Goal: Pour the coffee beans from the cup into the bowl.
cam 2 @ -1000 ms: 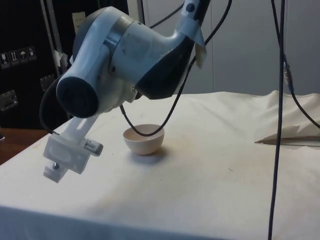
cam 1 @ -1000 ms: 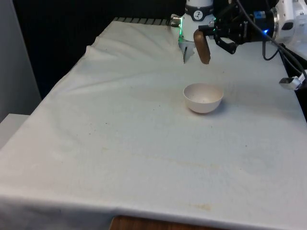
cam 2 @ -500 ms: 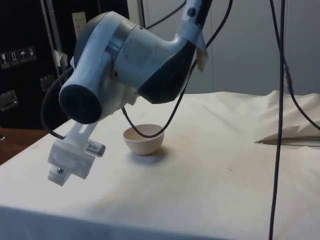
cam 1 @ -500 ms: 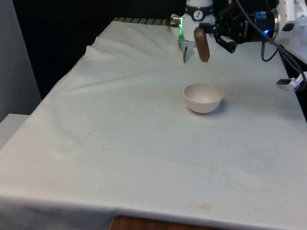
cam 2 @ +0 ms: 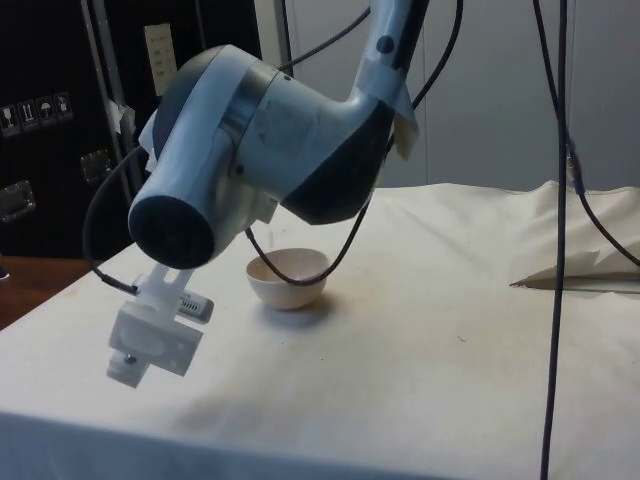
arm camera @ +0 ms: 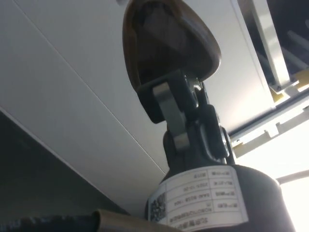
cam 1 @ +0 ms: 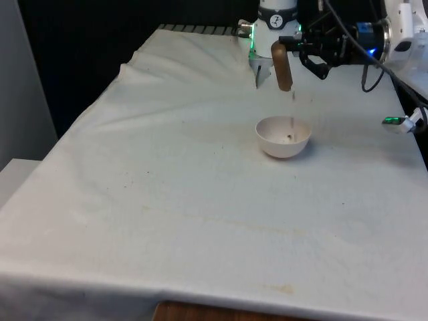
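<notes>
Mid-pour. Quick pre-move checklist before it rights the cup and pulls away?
1. Grip on cup: ok. The gripper is shut on the brown cup, held tipped steeply.
2. Cup over bowl: ok. In the front view the cup hangs above the white bowl, not touching it.
3. Beans landing inside: ok. A thin stream of beans falls from the cup and dark beans lie in the bowl.
4. Spill on cloth: cannot tell. No clear beans beside the bowl, but the white cloth carries small specks.
5. Cup empty: cannot tell. Its opening faces down and beans are in mid-fall.
6. Bowl upright: ok, in the side view too.
</notes>
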Motion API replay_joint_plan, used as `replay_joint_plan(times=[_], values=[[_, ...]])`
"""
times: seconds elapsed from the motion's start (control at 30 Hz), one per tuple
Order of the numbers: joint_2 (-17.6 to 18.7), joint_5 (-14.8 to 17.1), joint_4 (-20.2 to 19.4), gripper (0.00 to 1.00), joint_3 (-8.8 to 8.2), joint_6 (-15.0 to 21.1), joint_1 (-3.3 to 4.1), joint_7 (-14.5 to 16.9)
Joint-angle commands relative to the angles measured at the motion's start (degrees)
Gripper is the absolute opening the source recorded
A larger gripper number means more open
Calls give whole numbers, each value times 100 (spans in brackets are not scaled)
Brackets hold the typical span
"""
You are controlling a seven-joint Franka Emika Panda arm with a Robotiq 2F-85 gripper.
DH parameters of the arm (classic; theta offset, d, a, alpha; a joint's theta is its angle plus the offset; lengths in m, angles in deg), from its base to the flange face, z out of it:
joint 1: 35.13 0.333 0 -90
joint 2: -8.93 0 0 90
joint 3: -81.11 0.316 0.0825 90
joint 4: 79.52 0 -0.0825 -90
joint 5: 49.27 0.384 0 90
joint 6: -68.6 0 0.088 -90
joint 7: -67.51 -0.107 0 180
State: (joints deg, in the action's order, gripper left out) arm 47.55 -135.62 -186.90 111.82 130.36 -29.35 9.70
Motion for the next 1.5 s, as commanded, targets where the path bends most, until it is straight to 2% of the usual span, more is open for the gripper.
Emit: replay_joint_plan(times=[0.0,0.13,0.17,0.4,0.43,0.47,0.7,0.73,0.77,0.83,1.2,1.47], values=[[11,-46,-11,0,6,23,11,40],[34,-120,-34,0,6,0,17,52],[34,-97,-23,0,11,0,0,6],[74,-246,-69,0,0,-57,40,52],[52,-218,-86,0,23,-23,11,11],[80,-264,-74,0,0,-69,46,57],[195,-476,-80,0,11,-241,86,103],[172,-435,-92,0,29,-212,57,52],[212,-498,-86,0,11,-241,86,97],[241,-544,-92,0,11,-235,80,86],[321,-762,-218,0,34,-132,11,-11],[327,-831,-281,0,29,-178,23,-34]])
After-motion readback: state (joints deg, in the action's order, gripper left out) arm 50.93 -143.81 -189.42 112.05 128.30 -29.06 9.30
